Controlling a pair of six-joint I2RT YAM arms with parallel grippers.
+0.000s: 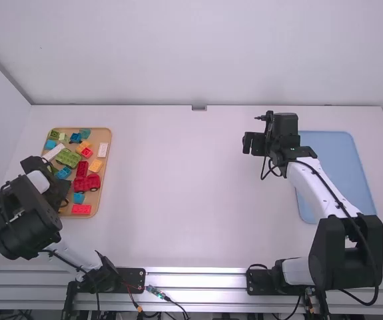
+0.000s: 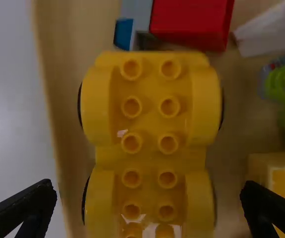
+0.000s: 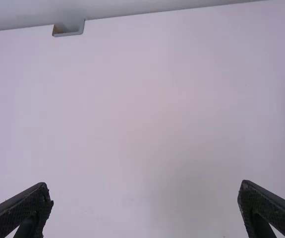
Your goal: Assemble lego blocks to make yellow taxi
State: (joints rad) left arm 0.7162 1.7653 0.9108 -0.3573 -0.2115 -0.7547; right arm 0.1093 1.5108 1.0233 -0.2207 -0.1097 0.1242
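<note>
My left gripper (image 1: 59, 193) is over the left front part of the wooden tray (image 1: 103, 133). In the left wrist view, my left gripper (image 2: 148, 191) stands open, its fingers either side of a yellow wheeled lego base (image 2: 149, 129) and not touching it. That base lies studs up near the tray's edge. A yellow block (image 2: 281, 173) sits beside the right finger. Over the table's right part hangs my right gripper (image 1: 252, 143); in the right wrist view, the right gripper (image 3: 144, 193) is open above bare table, holding nothing.
Around the yellow base are a red block (image 2: 192, 22), a blue piece (image 2: 124, 33) and a white piece (image 2: 266, 32). A red car-like piece (image 1: 86, 183) and a green block (image 1: 69, 158) share the tray. At the table's right lies a blue tray (image 1: 341, 167), partly behind the right arm.
</note>
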